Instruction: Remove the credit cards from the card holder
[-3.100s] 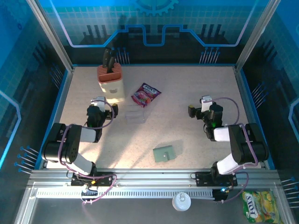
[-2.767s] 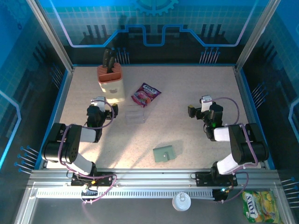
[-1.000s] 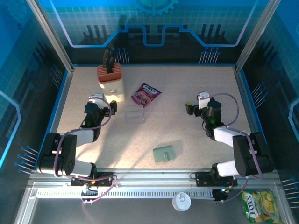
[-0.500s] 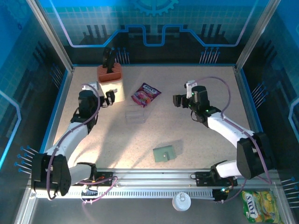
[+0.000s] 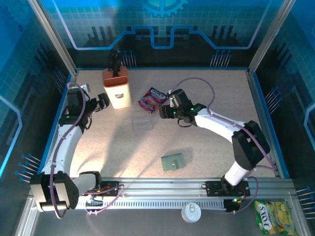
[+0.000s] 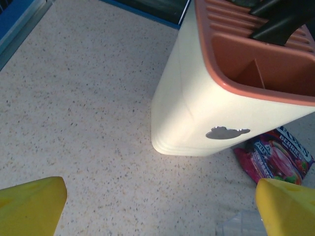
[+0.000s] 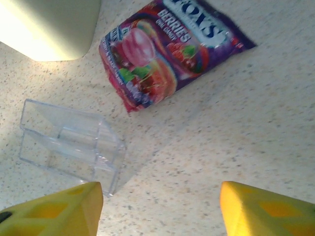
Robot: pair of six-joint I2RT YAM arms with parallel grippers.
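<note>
The card holder is a small grey-green wallet lying flat near the front middle of the table, apart from both arms. The credit cards are hidden. My right gripper hangs over the middle of the table, just to the right of the snack packet and a clear box. In the right wrist view its yellow fingers stand apart over bare table, so the right gripper is open and empty. My left gripper is at the back left beside the knife block. In the left wrist view the left gripper is wide open with nothing in it.
A cream knife block with a terracotta top stands at the back left, close in front of the left gripper. A pink-purple snack packet lies beside a clear plastic box.
The right arm has swung left from the right side to the packet and clear box. The left arm has stretched back and to the left beside the knife block. The card holder has not moved.
</note>
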